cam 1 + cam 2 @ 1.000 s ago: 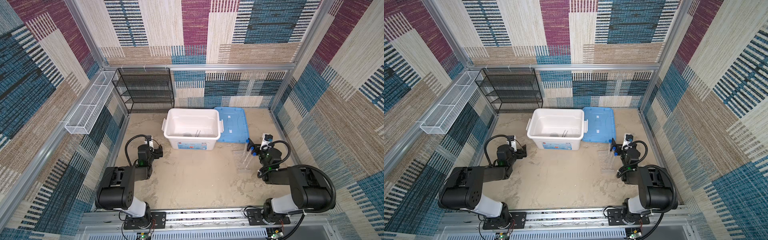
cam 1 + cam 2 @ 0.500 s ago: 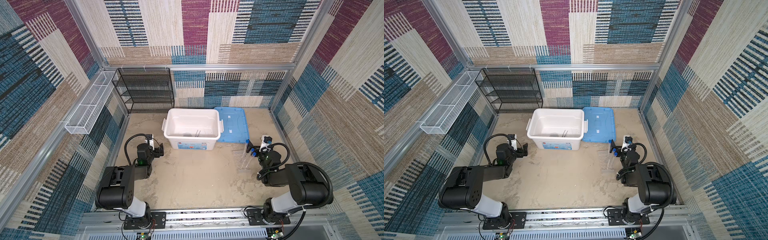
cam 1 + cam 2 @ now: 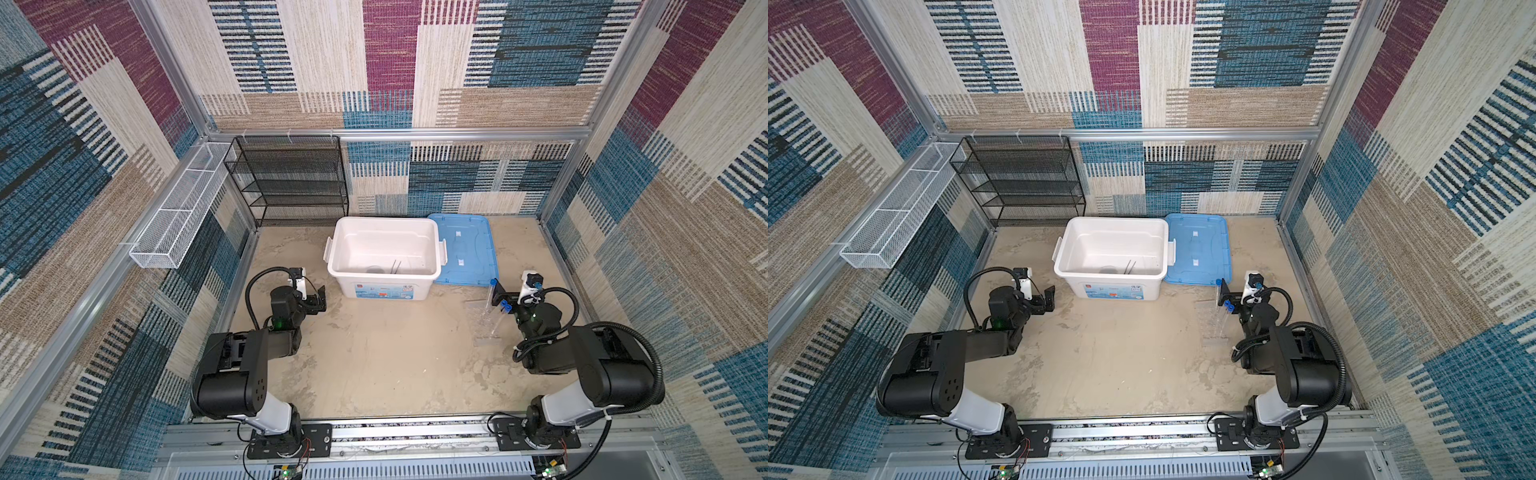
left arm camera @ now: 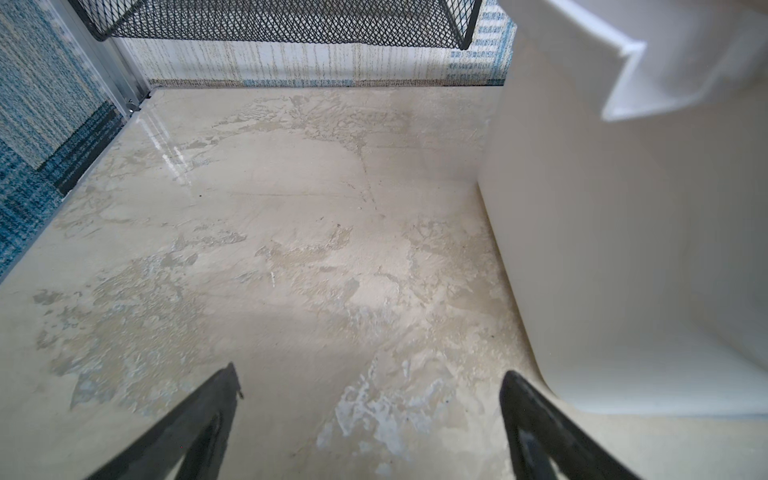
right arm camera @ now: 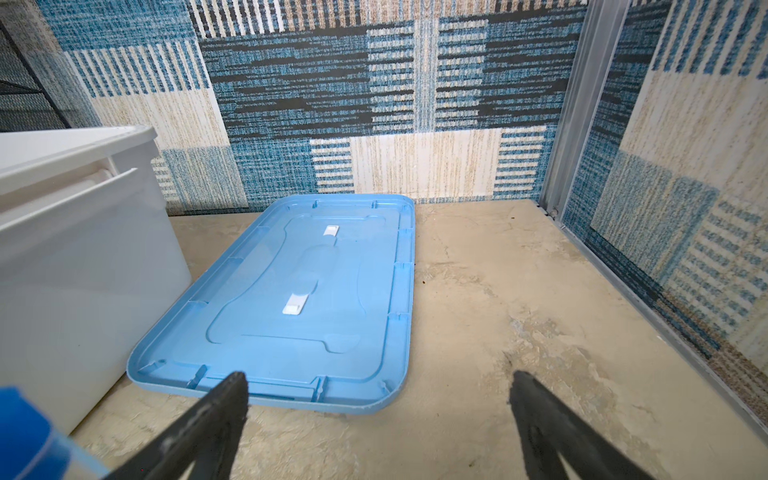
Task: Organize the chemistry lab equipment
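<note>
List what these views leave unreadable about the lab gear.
- Both top views: thin metal pieces in the white tub, too small to tell apart; its near wall hides part of the floor.
- Both top views: tube rack, clear plastic, outline barely shows, slots unreadable.
- Right wrist view: blue-capped tube, blurred, cut off by the edge.

L hand & R hand both spread wide, empty; arms folded low, prob. hovering

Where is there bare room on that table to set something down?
The beige tabletop is bare between both arms, in front of the big white plastic tub, and right of the flat blue lid. Crowded: the transparent tube rack beside the right gripper.
</note>
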Robot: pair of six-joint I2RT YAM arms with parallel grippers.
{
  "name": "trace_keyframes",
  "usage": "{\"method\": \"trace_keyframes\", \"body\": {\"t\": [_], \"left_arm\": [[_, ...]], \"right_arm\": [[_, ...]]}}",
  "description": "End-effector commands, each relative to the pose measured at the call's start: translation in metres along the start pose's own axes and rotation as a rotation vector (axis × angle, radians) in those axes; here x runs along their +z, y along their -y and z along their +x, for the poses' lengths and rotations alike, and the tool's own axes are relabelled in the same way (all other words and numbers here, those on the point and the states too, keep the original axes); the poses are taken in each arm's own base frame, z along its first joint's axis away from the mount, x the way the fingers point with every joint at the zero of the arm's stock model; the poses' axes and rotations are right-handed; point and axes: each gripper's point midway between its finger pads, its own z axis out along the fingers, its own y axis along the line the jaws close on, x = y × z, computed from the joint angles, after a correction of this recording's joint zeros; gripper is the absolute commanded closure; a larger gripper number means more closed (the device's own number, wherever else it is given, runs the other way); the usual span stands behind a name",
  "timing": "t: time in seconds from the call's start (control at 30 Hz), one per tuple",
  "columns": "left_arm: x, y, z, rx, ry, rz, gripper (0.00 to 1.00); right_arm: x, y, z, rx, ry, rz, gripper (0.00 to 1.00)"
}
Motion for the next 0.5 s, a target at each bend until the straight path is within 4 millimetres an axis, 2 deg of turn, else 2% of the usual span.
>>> {"method": "trace_keyframes", "body": {"t": [0.0, 0.47], "left_arm": [[-0.0002, -0.0001, -0.0066, 0.007, 0.023, 0.001, 0.01], [0.002, -0.0013, -0.0062, 0.001, 0.016, 0.001, 0.01]], "right_arm": [[0.0002, -0.0006, -0.0097, -0.013, 0.038, 0.0, 0.01], [0.0007, -0.0007, -0.0101, -0.016, 0.039, 0.001, 0.01]]}}
